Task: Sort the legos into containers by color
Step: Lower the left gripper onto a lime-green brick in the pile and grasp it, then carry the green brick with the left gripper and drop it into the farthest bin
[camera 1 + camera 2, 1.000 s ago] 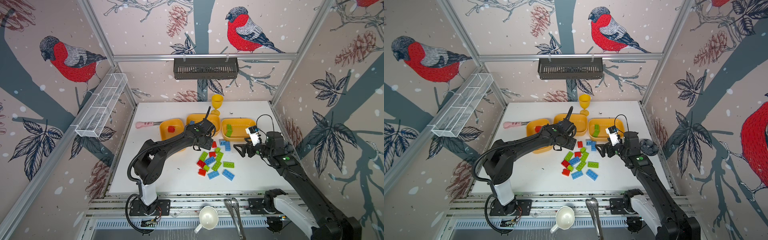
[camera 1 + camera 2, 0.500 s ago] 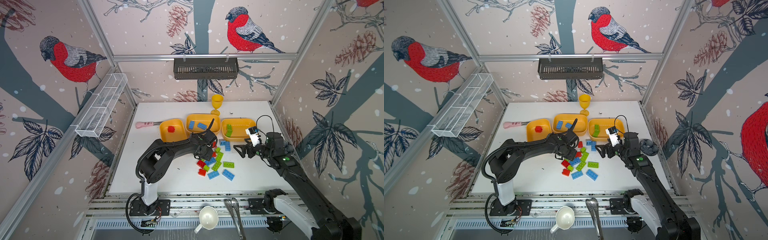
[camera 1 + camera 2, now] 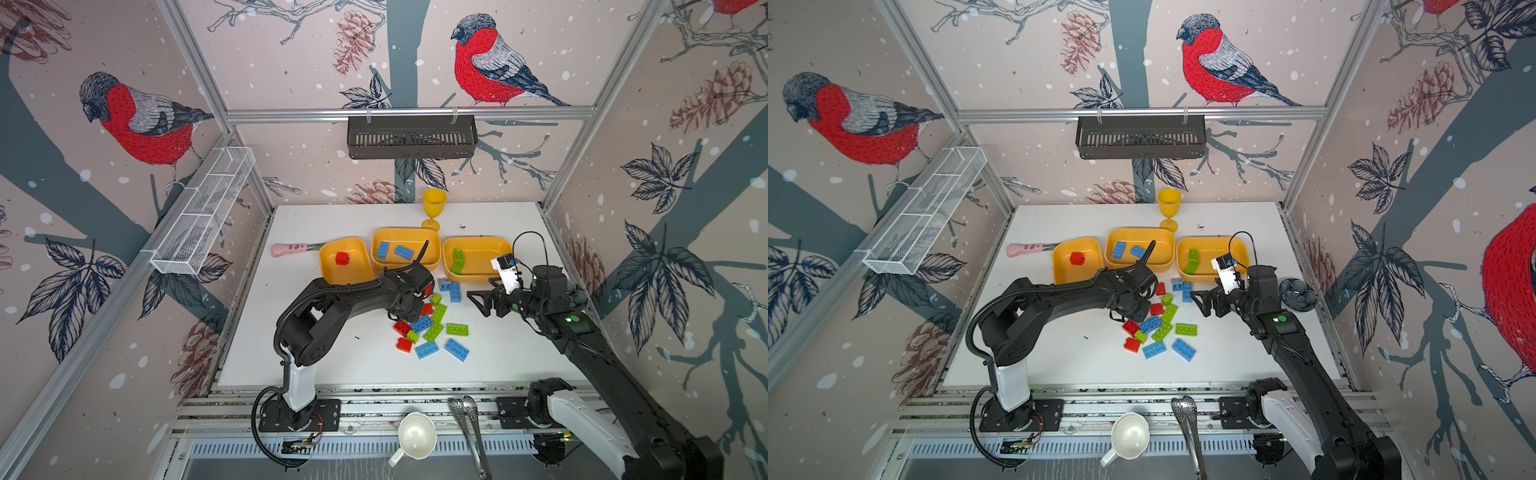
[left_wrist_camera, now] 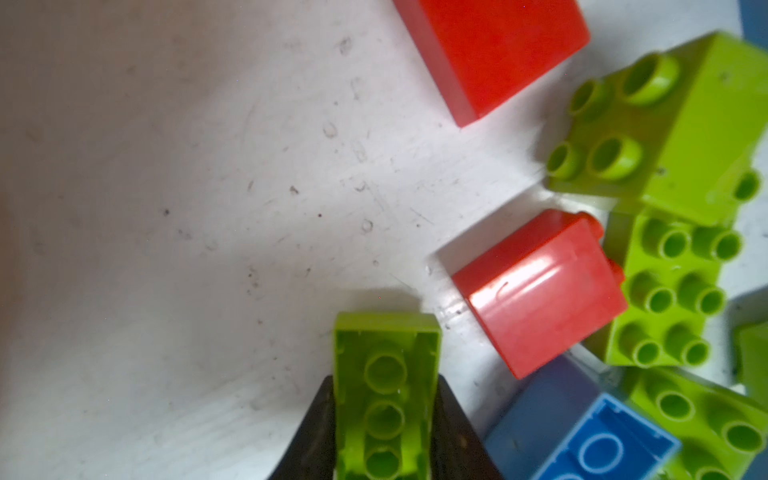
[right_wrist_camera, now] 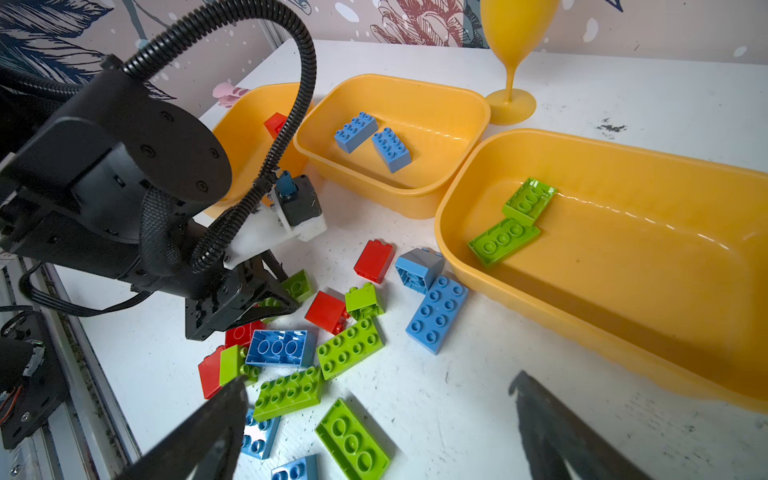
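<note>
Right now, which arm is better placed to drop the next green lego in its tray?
Left. The left gripper is shut on a lime brick; it only needs carrying to the tray holding green bricks. The right gripper, nearer that tray, is open and empty.

CLEARANCE ROUND THE PILE

Bare surface in front of the loose legos: open. Behind: 3 containers side by side, goblet beyond. Left side taken by left arm, left end effector clamped on a lime lego. Right: open strip, then right end effector, jaws wide.
</note>
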You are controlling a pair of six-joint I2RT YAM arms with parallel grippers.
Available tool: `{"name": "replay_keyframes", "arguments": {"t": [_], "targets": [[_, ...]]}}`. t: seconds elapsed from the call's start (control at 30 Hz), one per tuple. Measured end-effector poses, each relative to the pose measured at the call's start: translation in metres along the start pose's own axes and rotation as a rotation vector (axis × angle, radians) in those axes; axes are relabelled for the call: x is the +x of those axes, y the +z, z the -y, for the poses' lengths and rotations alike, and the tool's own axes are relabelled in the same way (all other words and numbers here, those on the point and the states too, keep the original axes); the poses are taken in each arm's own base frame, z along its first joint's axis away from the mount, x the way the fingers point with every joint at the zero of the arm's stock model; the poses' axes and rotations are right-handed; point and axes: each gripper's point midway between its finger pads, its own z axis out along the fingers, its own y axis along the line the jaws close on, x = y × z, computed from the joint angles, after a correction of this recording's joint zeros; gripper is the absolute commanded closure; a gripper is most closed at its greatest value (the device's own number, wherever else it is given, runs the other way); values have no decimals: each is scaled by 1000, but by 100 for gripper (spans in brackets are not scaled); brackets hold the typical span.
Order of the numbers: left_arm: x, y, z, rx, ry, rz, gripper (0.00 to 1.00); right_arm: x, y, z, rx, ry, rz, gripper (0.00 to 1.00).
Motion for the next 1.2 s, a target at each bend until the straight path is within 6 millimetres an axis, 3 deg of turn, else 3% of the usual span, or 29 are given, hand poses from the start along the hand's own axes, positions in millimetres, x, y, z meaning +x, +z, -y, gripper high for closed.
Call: {"name": "replay_keyframes", "arguments": {"t": [0.17,0.4,0.57,0.8,0.93,1.2], "targets": [[-32,-25,13,34,2,67,68,0,0,1,4,1,-2,1],[-123,-61,29,91,-8,245,68,-2,0,5,19,8,2,1],[-180,-63,40,140,-19,329,68,-6,-3,14,60,19,12,0],[-236,-52,55,232,-43,407,68,-12,-6,22,104,36,25,1],[-250,-39,61,256,-62,427,69,-15,-9,25,120,34,36,1],[-245,-9,64,244,-75,392,66,-16,-12,28,135,38,42,1]]}}
